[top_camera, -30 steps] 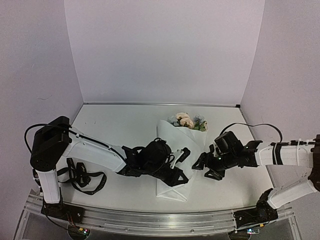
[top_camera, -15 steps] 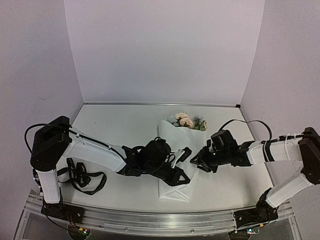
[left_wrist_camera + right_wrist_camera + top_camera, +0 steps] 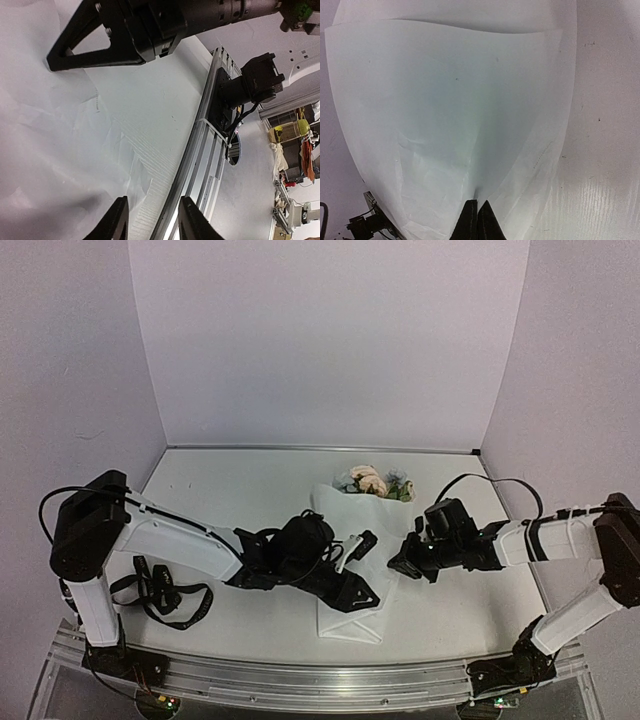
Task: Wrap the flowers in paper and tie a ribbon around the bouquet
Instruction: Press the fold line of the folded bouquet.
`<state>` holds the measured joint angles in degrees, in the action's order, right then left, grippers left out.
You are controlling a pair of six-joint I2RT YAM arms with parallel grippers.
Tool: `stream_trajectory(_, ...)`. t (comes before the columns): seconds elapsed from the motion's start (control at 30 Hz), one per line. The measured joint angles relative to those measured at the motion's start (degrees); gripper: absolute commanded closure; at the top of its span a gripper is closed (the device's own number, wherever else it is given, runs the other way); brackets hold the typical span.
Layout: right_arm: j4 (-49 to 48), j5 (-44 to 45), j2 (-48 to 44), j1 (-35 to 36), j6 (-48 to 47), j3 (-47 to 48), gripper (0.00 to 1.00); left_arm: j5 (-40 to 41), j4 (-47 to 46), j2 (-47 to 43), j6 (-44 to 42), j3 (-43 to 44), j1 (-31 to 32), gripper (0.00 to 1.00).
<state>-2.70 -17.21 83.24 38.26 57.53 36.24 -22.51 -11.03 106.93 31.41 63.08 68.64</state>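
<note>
1. The bouquet lies flat at the middle of the bench, between the two arms. Its wide end points toward the far wall and its narrow end toward the near rail.
2. The paper is thin, white and lightly crinkled. It forms a cone. The right wrist view shows two overlapping layers with smooth curved edges.
3. The cone contains the flowers. Peach-cream and pale blue-grey blooms with green leaves project from the wide end. The stems are hidden inside the wrap.
4. The right pincer is at the right edge of the cone. Its fingers are closed tip to tip on the paper, and a crease runs up the sheet from the tips.
5. The left pincer reaches in from the left, across the middle of the cone. Its fingers stand partly apart with a moderate gap. Nothing is held between them. The paper lies just beneath.
6. The ribbon lies in loose black loops on the bench, beside the left arm's base and well apart from the bouquet.
7. The bench surface is white. The rail is bare metal and carries both arm bases. Pale walls enclose the bench on three sides.
</note>
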Motion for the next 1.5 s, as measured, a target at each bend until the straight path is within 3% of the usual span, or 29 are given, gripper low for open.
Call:
stream_trajectory(0.17,5.15,-0.29,0.00,-0.04,-5.52,1.74,1.00,1.43,0.98,-5.12,-0.13,-4.75,-1.74,0.85)
stream_trajectory(0.37,10.44,-0.20,0.00,-0.04,-10.80,3.57,1.00,2.21,2.41,-5.56,-0.05,-9.39,-2.69,0.89)
stream_trajectory(0.87,20.60,1.31,-0.16,0.35,-16.92,5.98,1.00,1.58,2.68,-2.86,-0.24,-9.19,-2.64,0.75)
stream_trajectory(1.17,24.35,1.96,-4.19,2.29,-20.01,7.70,1.00,-0.39,4.95,-2.55,-4.34,2.16,-2.64,0.75)
stream_trajectory(1.5,28.42,2.18,-6.99,2.28,-23.05,9.73,1.00,-2.91,7.25,6.03,-6.37,10.46,-2.64,0.76)
